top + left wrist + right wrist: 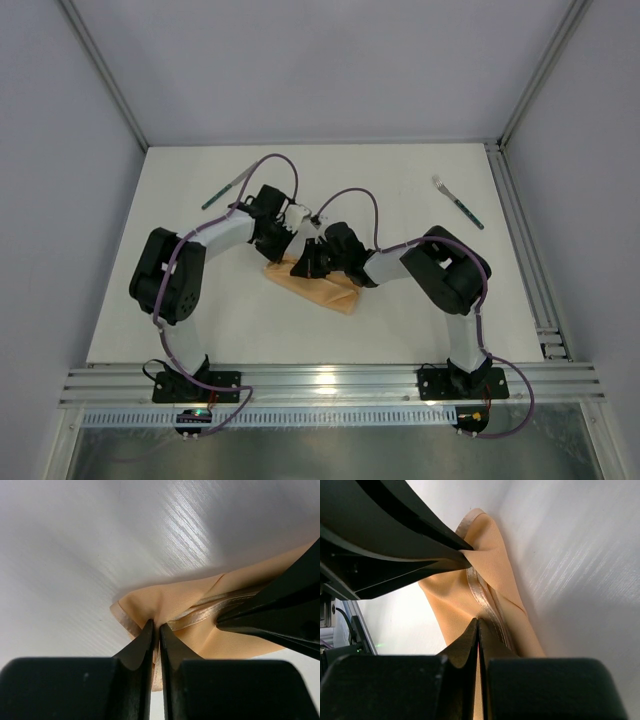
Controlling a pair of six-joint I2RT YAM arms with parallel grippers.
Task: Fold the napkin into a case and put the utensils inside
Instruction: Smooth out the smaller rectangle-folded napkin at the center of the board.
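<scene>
Near the middle of the white surface (380, 170), between the two arms: the peach-orange napkin (325, 292), bunched into a narrow, slanted wedge with folds still loose and a shiny satin hem showing along one crease. Not yet a flat case.

Left pincer (156, 632) down at the far-left end of the cloth, fingers drawn almost together with only a thin slit between them, nipping a raised fold of napkin beside its rounded corner. Right pincer (477, 625) just alongside, fingers pressed tight together, tips closed on the satin hem further along the same bundle. Both sets of black fingers angled toward each other, tips near but apart, cloth stretched between.

Utensils out on the bare surface, well apart from the napkin and from each other: knife (228, 188) toward the far left, lying diagonally, green handle nearer the left edge; fork (458, 203) toward the far right, also diagonal, tines pointing away from the arms. Neither touched by a pincer.
</scene>
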